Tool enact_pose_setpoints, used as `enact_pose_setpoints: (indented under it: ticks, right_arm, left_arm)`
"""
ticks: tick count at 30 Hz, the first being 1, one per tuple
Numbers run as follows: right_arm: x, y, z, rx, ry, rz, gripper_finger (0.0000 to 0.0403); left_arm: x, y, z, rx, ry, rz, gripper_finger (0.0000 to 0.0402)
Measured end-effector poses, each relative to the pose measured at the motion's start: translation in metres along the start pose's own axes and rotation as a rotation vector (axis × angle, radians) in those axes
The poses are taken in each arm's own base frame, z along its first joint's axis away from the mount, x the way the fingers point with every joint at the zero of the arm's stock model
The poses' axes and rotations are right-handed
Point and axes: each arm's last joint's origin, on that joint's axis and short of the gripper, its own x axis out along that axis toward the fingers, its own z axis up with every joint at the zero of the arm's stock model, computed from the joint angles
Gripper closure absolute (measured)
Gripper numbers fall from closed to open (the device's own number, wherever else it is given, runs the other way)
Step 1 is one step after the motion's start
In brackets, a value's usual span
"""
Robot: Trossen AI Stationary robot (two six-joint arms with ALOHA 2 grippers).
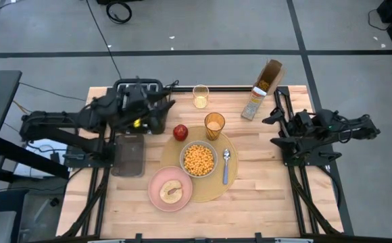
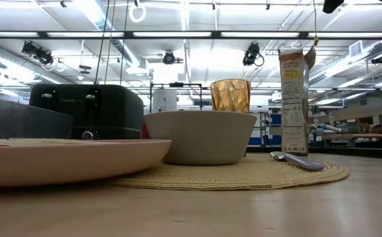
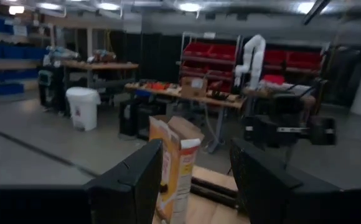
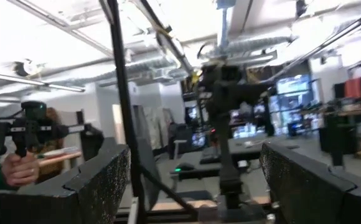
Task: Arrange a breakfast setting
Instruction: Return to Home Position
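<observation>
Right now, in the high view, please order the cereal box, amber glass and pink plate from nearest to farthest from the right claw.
From the right claw:
1. Cereal box, just beside it, on the table's right.
2. Amber glass, mid-table, at the placemat edge.
3. Pink plate, at the placemat's left side.

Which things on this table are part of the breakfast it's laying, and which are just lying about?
Breakfast setting: placemat, bowl, pink plate, apple, spoon, amber glass.
Lying about: toaster, cereal box, clear glass, dark tray.
</observation>
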Motion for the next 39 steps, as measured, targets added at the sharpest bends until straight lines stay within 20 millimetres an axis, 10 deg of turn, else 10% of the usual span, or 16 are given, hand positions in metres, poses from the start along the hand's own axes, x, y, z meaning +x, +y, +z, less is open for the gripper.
enact_pose_setpoints:
  ticks: [13,25,39]
  right_arm:
    - [-0.047,-0.003,0.012,-0.057,-0.15,-0.1,0.0043]
    - [-0.045,-0.02,-0.076,0.091,-0.108,-0.127,0.0043]
    - [-0.044,-0.02,-0.092,0.021,0.066,-0.083,0.0043]
  left_arm:
    - [-0.074,0.039,-0.051,-0.053,-0.096,0.027,0.0209]
    - [-0.074,0.043,-0.095,-0.026,0.003,0.056,0.0209]
    - [-0.111,0.049,-0.171,0.147,-0.076,-0.142,0.0209]
